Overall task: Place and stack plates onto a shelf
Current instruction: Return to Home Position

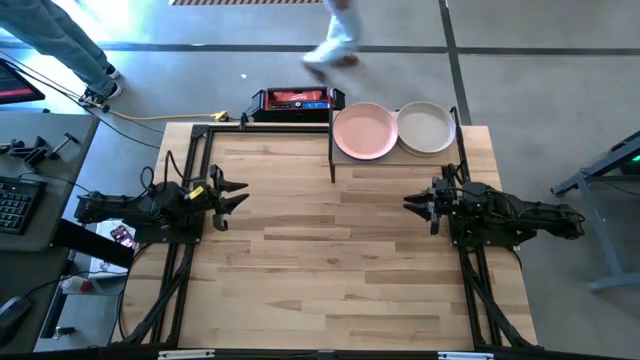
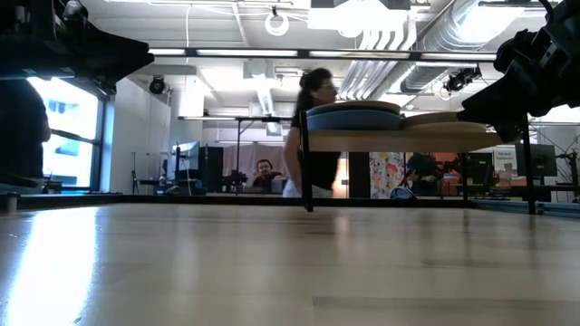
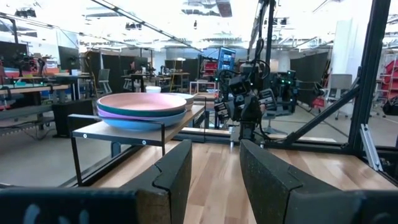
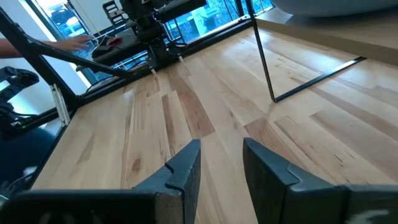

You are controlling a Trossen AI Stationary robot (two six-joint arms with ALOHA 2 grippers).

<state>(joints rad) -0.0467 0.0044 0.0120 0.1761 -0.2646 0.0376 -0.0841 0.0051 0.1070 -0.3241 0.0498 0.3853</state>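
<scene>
While the pink-topped stack (image 1: 364, 131) and cream-topped stack (image 1: 426, 128) sit on the shelf (image 3: 109, 130), the left gripper (image 1: 240, 196) and right gripper (image 1: 410, 203) hover parted and empty.

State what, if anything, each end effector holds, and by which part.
Nothing is held. The left end effector and right end effector are both open and empty; the plates sit on the shelf.

The shelf (image 3: 124, 131), at the far edge of the table (image 1: 320, 260), was pale wood on black posts. Its pale pink plate (image 1: 364, 131) topped a purple plate (image 3: 115, 114) and a blue plate (image 3: 134, 122); the cream plate (image 1: 427, 128) beside it was plain. The table was light wood in streaky planks. The left gripper (image 1: 236, 195) and right gripper (image 1: 412, 203) were black. A red-and-black box (image 1: 295, 99) lay just past that edge.
</scene>
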